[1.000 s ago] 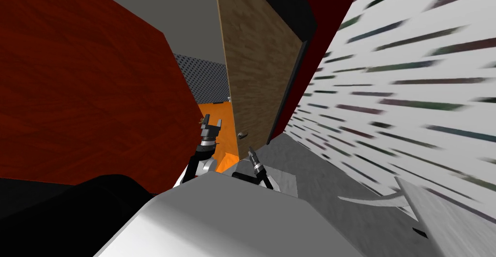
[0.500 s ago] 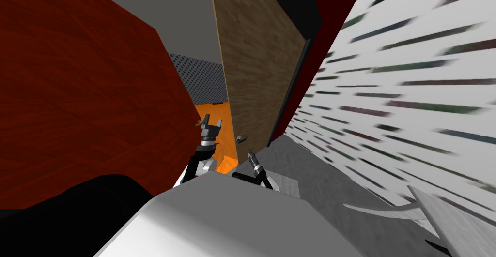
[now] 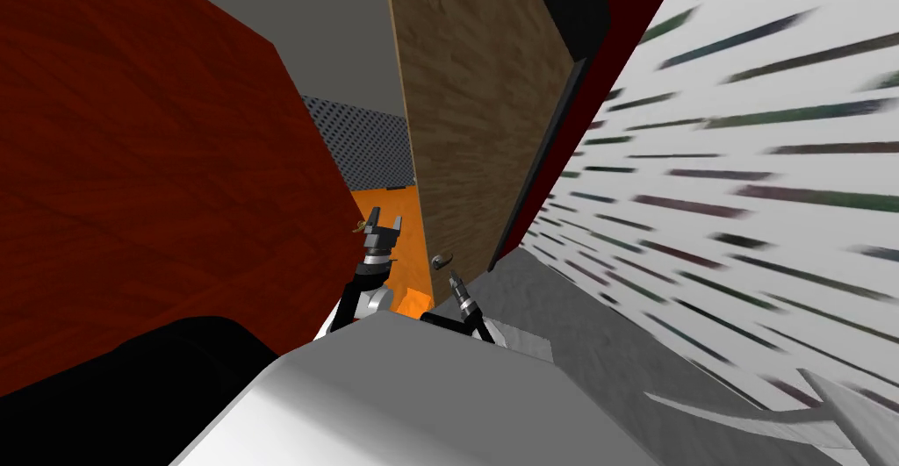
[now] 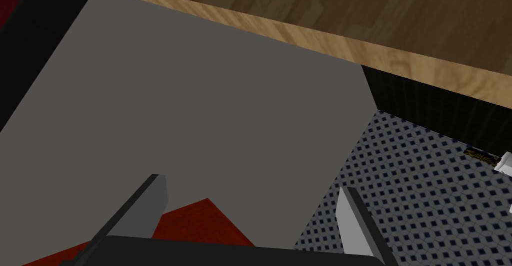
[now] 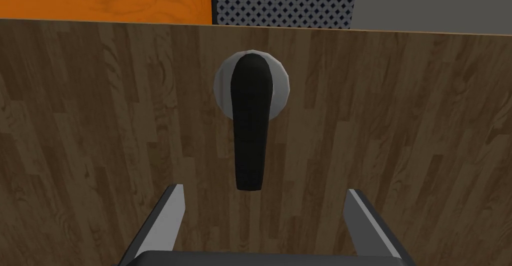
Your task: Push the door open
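Right gripper [image 5: 263, 191], fingers [image 5: 169, 215] apart, facing dark lever [image 5: 248, 127] on brown door [image 5: 100, 127]

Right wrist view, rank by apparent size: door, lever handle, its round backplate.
Largest to smallest:
1. wooden door
2. black lever handle
3. grey round backplate, though the handle hides part of it

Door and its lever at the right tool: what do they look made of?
Door: wood, going by the brown plank grain; matt, no gloss. Its edge is paler wood. Lever: smooth, near black, no texture; metal or plastic, cannot tell. Round plate behind it: light grey, likely metal.
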